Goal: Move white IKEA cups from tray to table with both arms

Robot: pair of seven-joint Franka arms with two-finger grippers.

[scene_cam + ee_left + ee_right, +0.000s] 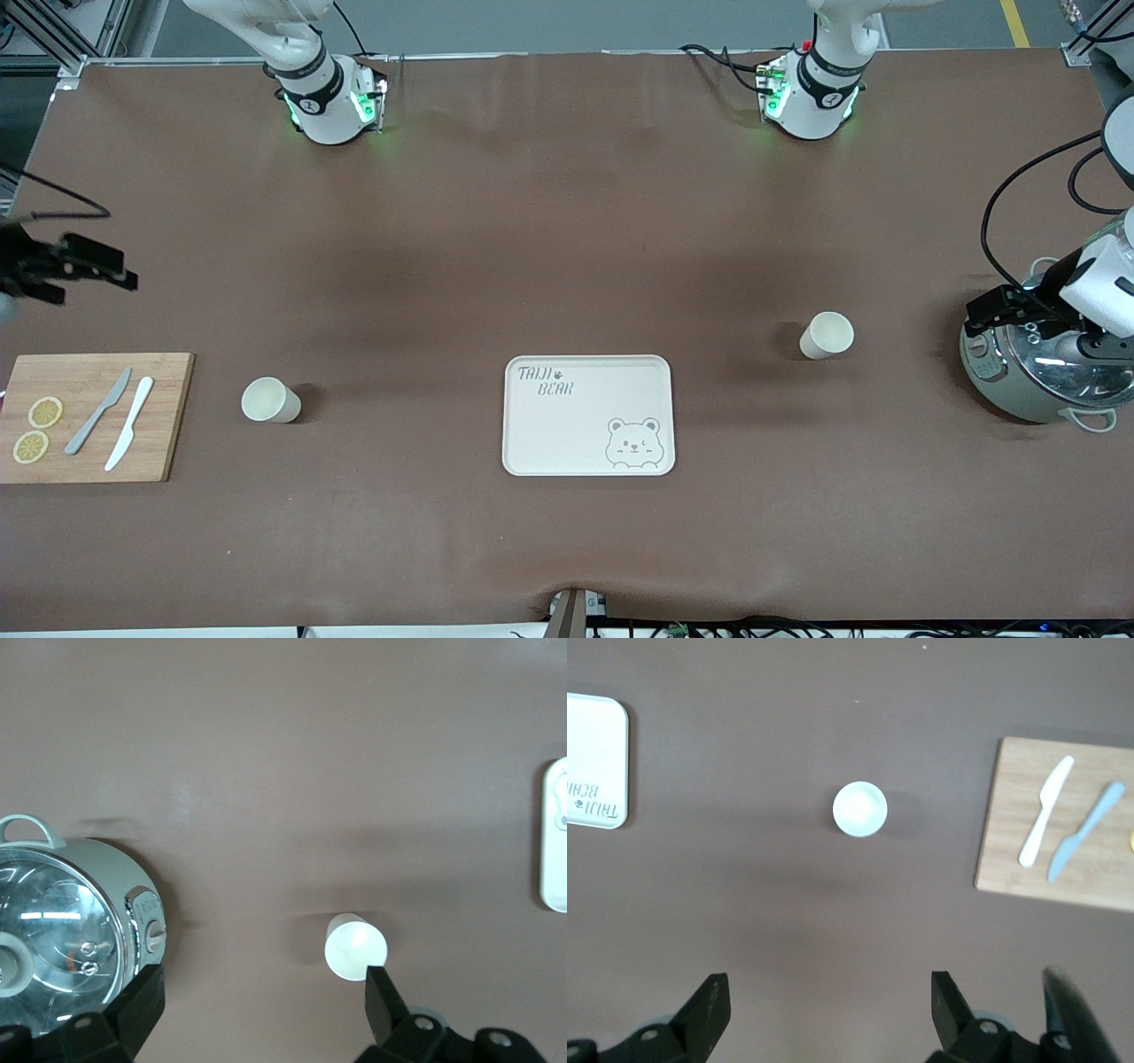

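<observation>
The bear tray (pixel 588 415) lies nearest on the tabletop (pixel 567 221). At its 9 o'clock stands one white cup (pixel 269 400), at 2 o'clock the other white cup (pixel 827 335). Both the left pincer (pixel 261 992) and the right pincer (pixel 830 1005) hover spread wide.

My 2 cups (pixel 270 400) (pixel 827 336) are plain cream-white, no pattern. The tray (pixel 588 416) is cream too, printed in grey with a bear face at 1 corner and some letters at another. The table (pixel 567 248) under them is a dull brown. The board (pixel 93 416) is light wood, carrying 2 yellow lemon slices (pixel 37 429), 1 grey knife (pixel 97 411) and 1 white knife (pixel 129 423). The cooker (pixel 1036 372) is pale grey-green with a shiny lid. My grippers (pixel 261 1010) (pixel 828 1010) are black; my arms are glossy white with black joints.
</observation>
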